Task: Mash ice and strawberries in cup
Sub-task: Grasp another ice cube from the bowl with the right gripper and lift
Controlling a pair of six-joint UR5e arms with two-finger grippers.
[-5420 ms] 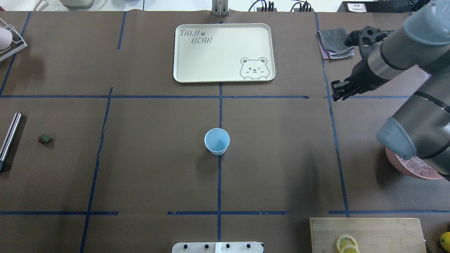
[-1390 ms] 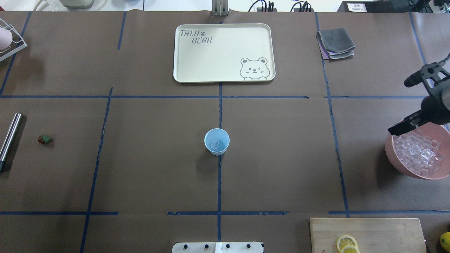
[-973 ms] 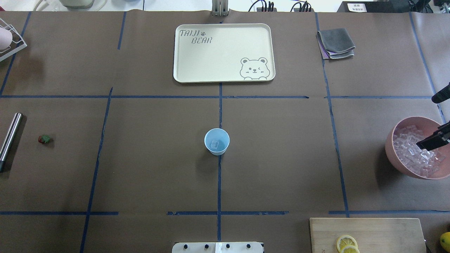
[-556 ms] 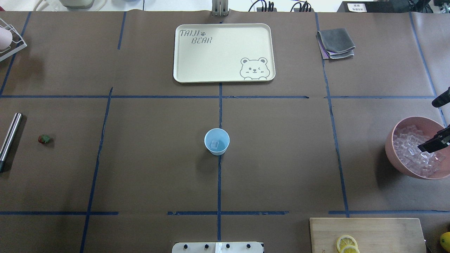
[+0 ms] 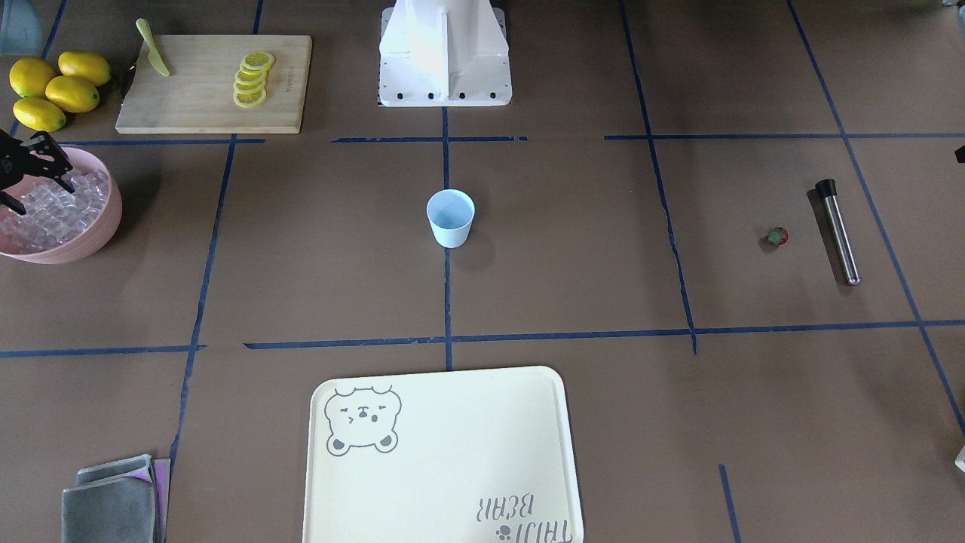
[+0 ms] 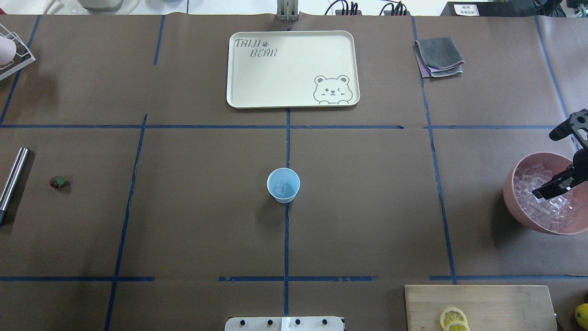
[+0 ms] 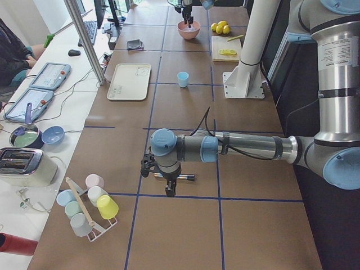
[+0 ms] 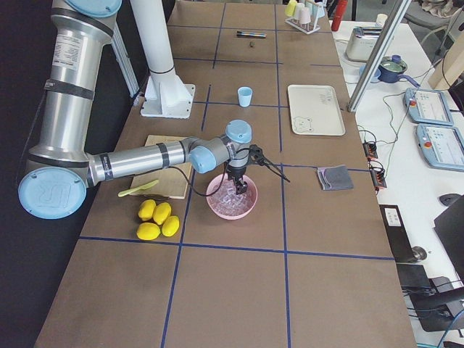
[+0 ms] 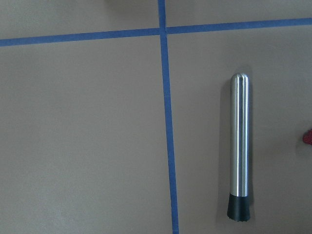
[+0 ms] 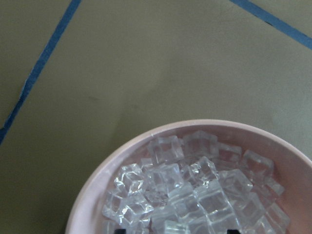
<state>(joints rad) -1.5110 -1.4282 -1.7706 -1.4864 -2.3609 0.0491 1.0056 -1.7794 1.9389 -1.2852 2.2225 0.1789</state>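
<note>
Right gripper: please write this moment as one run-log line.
right gripper: open, over ice in pink bowl | cup: one cube inside | strawberry: on table

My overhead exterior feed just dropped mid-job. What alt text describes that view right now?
The right tool hangs over clear ice cubes in a pink bowl at the right edge. A small pale-blue tapered cup at centre holds one cube; a tiny red strawberry and a steel rod lie far left.

cup [image 6: 290, 180]—pale blue; bowl [image 6: 511, 202]—pink; ice [image 6: 535, 209] clear; strawberry [image 6: 58, 182] red, green top
</note>
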